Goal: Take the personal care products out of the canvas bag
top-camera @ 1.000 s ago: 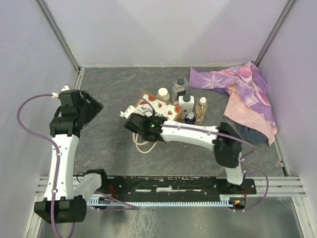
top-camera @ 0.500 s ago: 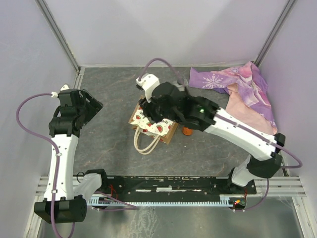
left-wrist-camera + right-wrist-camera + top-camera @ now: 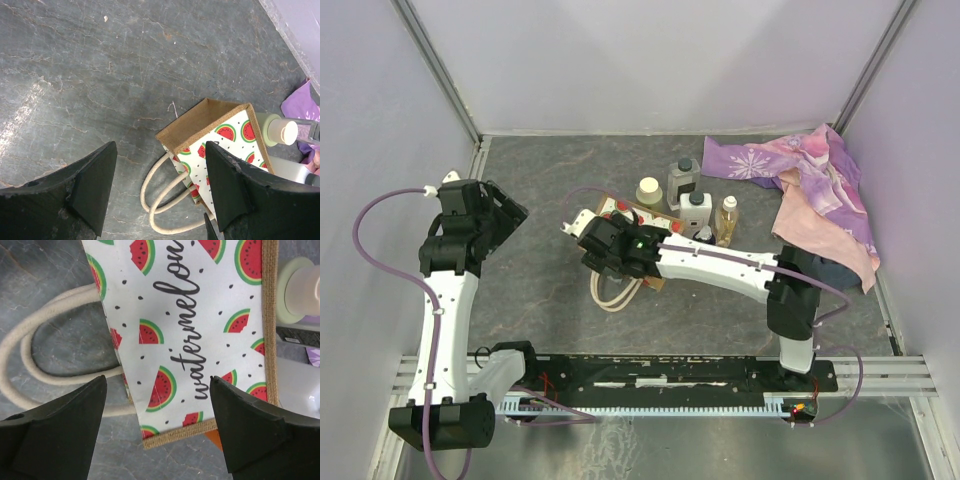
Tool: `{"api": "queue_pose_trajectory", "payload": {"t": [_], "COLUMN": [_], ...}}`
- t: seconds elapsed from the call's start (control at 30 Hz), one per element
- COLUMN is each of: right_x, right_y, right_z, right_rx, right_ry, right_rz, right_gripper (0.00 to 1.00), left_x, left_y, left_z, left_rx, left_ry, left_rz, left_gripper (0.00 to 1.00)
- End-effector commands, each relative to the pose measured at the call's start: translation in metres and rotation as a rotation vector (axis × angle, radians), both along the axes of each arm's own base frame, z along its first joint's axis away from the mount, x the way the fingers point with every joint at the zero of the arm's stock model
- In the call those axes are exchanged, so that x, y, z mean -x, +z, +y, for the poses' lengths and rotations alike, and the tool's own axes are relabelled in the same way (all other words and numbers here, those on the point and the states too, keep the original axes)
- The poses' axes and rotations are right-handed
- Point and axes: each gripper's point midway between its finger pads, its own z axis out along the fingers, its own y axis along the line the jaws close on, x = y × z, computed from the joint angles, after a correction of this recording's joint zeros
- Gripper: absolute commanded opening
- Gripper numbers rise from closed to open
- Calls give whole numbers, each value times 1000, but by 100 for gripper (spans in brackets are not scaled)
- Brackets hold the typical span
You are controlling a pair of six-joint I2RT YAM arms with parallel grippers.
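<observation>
The canvas bag (image 3: 190, 325) lies on its side with the white watermelon panel up and its cream handles (image 3: 45, 357) spread on the floor. My right gripper (image 3: 157, 382) hangs open just above the panel, holding nothing. From above, that gripper (image 3: 610, 240) covers most of the bag (image 3: 623, 207). Behind the bag stand a cream-capped bottle (image 3: 648, 192), a dark-capped bottle (image 3: 682, 180), a white boxy bottle (image 3: 696, 210), a slim yellowish bottle (image 3: 727, 220) and a blue-topped one (image 3: 705, 236). My left gripper (image 3: 505, 215) is open and empty, well left of the bag (image 3: 220, 145).
A purple-pink floral cloth (image 3: 810, 185) is heaped in the back right corner, over a dark object (image 3: 825, 270). Pale lavender walls close the floor at the back and sides. The rail with both arm bases (image 3: 670, 375) runs along the near edge.
My right gripper has opened. Half a second ago its arm reached over the bottles behind the bag; now it sits low over the bag's left part. The left arm has not moved.
</observation>
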Motion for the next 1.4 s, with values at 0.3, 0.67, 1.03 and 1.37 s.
{"api": "queue_pose_trajectory", "payload": {"t": [0.3,0.67,1.03,1.37], "right_x": [-16,-58,44,28], "right_y": [-43,-65,146,136], "right_z": [19,-3,9,-11], "right_rx": [161,439,-294,-369], "right_ry": [31,-121,56,-15], "right_rz": [-157,-433,-115,267], "right_gripper": [91,1,1,1], "left_x": [-7,-7,-13,-9], "left_y": [6,6,9,2], "left_z": [-2,-4,0,-3], "left_rx": [-3,5,-7,8], "left_ry": [-34,-41,-25,-37], "left_rz": [-32,-33,-50,-41], "left_gripper": [78,78,78,78]}}
